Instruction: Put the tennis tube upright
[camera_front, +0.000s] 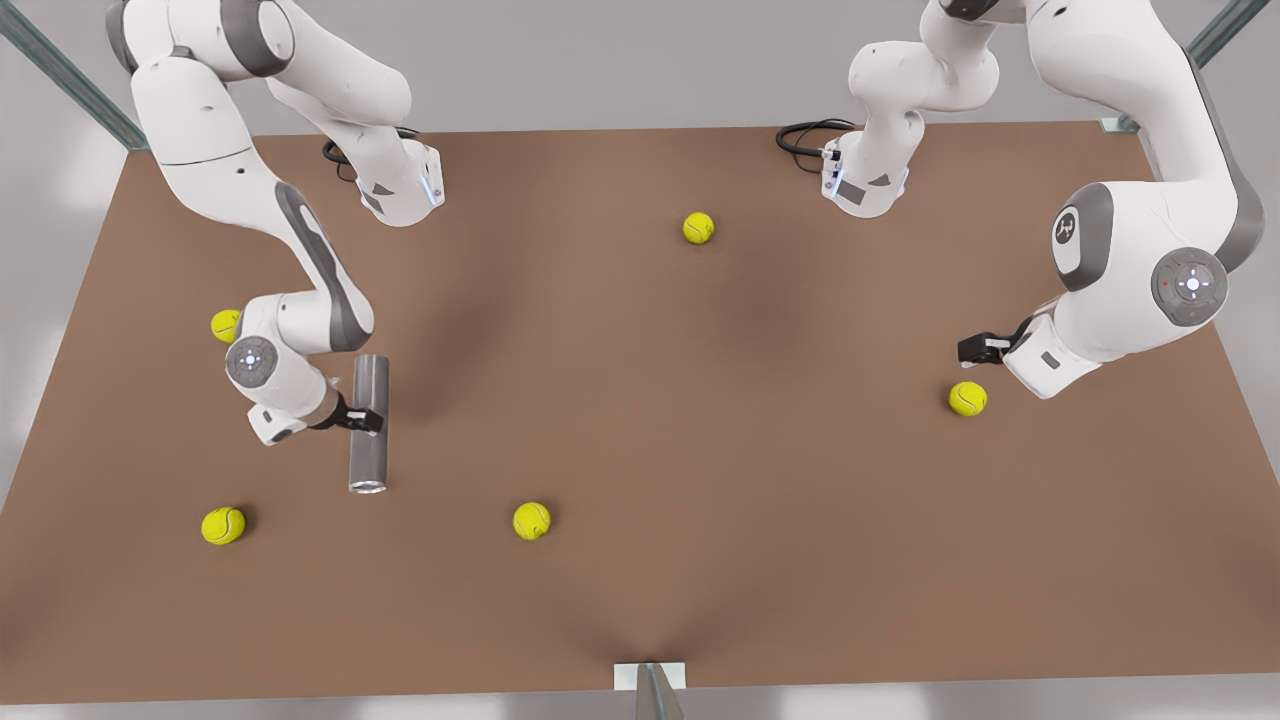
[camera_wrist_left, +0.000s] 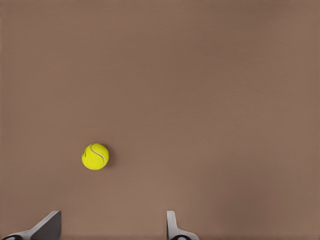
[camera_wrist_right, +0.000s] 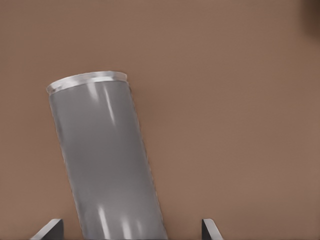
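Tennis tube (camera_front: 368, 422) lies flat on table (camera_front: 640, 600), toward front view's left, lighter rim at end nearer table's front edge. My right jaws (camera_front: 362, 418) sit at tube's mid-length, spread wide either side of it, not pinching; in right wrist view tube (camera_wrist_right: 107, 160) passes between my fingertips (camera_wrist_right: 49, 229). Ball (camera_front: 226, 325) beyond tube, two balls (camera_front: 223, 526) (camera_front: 531, 520) nearer front edge. My left jaws (camera_front: 975, 349) far from tube, at front view's right, above ball (camera_front: 967, 398), spread, holding nothing; left wrist view shows ball (camera_wrist_left: 95, 156) ahead of fingertips (camera_wrist_left: 172, 225).
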